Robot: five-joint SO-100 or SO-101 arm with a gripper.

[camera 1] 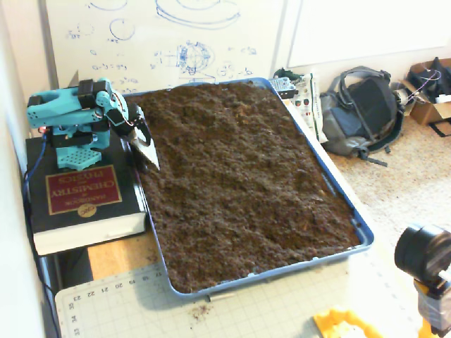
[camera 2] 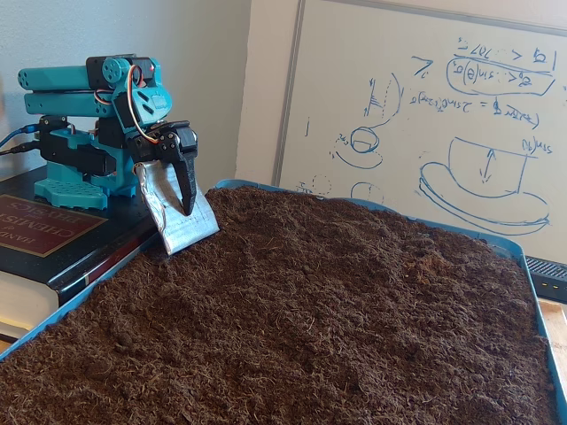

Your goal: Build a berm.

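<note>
Soil (camera 2: 310, 328) flat (no ridge) | arm (camera 2: 97, 115) folded over book (camera 2: 44, 239) | fingers (camera 2: 182, 190) grasping foil scoop (camera 2: 182, 221), tip down

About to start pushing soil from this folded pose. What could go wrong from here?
1. The soil lies heaped to the blue tray's rim, so pushes toward an edge may spill it; crumbs already lie on the cutting mat.
2. The silver scoop blade on the gripper looks thin and might bend.
3. The arm stands on a book, which could shift.
</note>
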